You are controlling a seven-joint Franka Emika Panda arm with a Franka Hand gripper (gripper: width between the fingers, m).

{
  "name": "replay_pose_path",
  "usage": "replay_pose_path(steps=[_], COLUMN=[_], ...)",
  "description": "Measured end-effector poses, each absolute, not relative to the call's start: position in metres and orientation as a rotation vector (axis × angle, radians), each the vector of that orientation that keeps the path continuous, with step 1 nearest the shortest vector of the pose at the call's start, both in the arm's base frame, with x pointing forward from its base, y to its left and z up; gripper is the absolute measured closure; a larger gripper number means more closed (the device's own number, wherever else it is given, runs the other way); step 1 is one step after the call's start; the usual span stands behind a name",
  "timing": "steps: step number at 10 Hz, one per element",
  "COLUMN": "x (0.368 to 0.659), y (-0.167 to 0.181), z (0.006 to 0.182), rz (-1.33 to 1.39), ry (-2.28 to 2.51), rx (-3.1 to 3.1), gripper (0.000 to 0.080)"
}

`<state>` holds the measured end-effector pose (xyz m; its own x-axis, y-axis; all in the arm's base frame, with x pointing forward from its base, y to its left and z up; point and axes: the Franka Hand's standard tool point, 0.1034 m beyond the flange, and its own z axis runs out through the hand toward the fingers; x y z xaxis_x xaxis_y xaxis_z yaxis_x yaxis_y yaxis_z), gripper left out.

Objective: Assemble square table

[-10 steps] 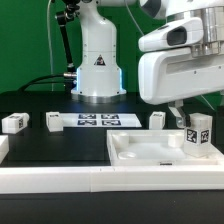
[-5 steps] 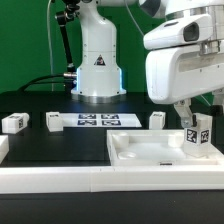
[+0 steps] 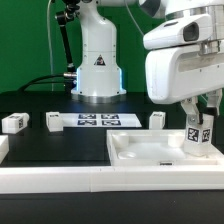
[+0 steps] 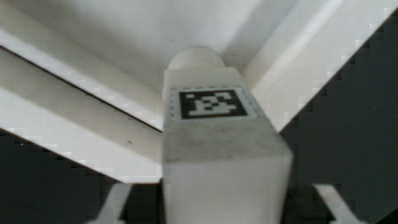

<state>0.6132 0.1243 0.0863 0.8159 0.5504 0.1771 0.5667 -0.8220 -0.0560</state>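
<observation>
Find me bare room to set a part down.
Biggest free patch: bare table, bordered by two legs and the marker board behind, square tabletop on the exterior view's right, rail in front. Crowded: where the gripper straddles another leg over the tabletop.

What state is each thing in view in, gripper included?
Upright leg: standing on the tabletop.
Gripper: straddling that leg's top, grip unclear.
Tabletop: lying flat, rim up.
Other legs: loose on the black table, untouched.
</observation>
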Motion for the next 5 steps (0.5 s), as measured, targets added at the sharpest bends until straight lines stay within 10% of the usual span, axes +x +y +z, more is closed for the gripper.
replay_pose_path(steps=[5], x=[0.6118], y=[0.1176], z=[0.0845], rz=[-0.194], ry=[-0.312], rx=[-2.958], gripper=[0.0508])
